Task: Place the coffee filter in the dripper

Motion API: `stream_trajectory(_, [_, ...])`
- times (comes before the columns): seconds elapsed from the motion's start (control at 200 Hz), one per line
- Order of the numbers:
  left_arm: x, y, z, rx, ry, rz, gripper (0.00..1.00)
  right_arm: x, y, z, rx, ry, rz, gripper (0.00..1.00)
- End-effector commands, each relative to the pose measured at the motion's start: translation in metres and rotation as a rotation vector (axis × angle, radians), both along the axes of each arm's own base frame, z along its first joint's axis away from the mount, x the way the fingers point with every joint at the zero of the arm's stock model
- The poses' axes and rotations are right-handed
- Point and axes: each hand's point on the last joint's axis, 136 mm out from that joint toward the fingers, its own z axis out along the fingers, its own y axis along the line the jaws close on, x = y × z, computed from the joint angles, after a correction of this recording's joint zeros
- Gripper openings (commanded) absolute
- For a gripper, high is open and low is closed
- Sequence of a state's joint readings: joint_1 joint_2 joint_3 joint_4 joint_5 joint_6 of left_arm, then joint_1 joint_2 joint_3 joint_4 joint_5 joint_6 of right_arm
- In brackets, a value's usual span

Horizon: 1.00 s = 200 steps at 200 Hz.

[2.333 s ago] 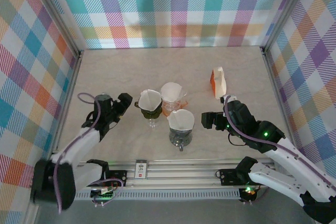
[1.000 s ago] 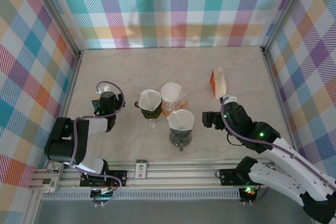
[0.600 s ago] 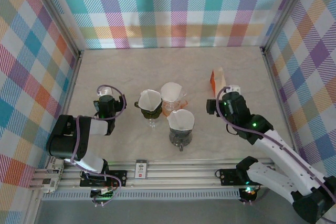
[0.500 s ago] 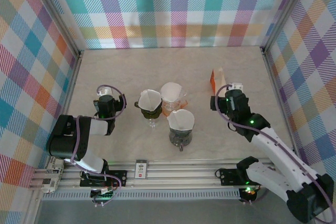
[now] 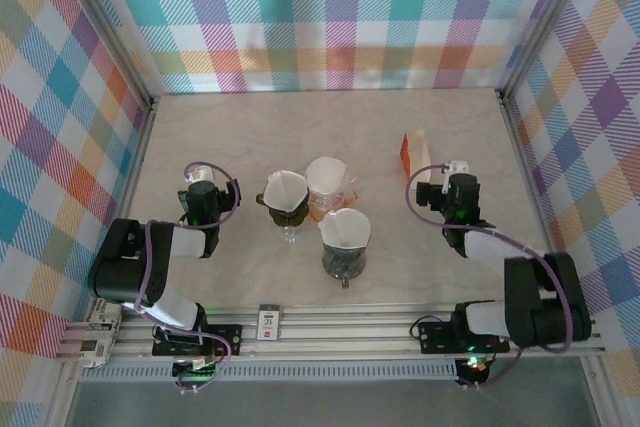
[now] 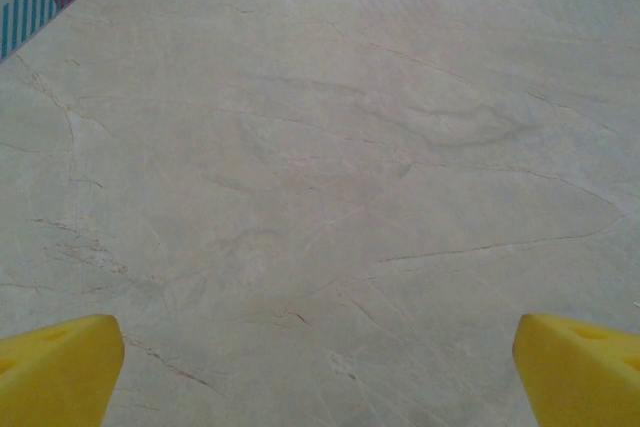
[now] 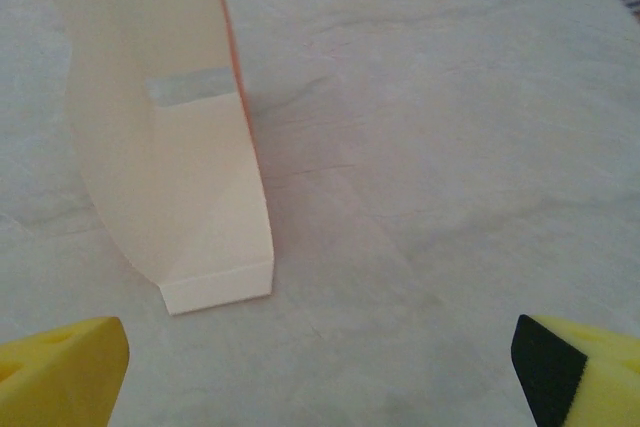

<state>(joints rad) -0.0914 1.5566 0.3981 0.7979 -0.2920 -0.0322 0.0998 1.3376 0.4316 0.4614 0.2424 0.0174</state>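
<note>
On the table (image 5: pixel 230 127) three drippers cluster, a filter (image 5: pixel 286 190) in each: left dripper (image 5: pixel 288 213), rear dripper (image 5: pixel 338 203), front dripper (image 5: pixel 345 259). To their right stands the filter holder (image 5: pixel 415 157) (upright), with the right gripper (image 5: pixel 452 173) just beside it. The left gripper (image 5: pixel 201 175) lies left of the cluster.

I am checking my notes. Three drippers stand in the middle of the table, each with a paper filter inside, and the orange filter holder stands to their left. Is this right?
Not quite: the orange filter holder stands to the right of the drippers, near the right gripper, as the top external view shows. The rest holds.
</note>
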Motion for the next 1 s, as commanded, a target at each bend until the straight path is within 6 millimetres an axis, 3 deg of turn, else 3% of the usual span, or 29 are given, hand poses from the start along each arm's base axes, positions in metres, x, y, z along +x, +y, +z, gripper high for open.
stream_trajectory(0.0, [0.004,-0.002,0.008,0.008,-0.034,-0.006,1.00,0.023,0.008,0.024,0.044,-0.159,0.075,0.99])
stream_trajectory(0.1, [0.005,-0.002,0.009,0.010,-0.035,-0.006,1.00,0.031,0.006,0.007,0.066,-0.137,0.078,0.99])
stream_trajectory(0.265, [0.005,-0.003,0.008,0.009,-0.032,-0.007,1.00,0.030,0.011,-0.001,0.132,-0.123,0.160,0.99])
stream_trajectory(0.995, [0.005,-0.002,0.008,0.009,-0.034,-0.007,1.00,0.029,0.012,0.001,0.130,-0.141,0.165,0.99])
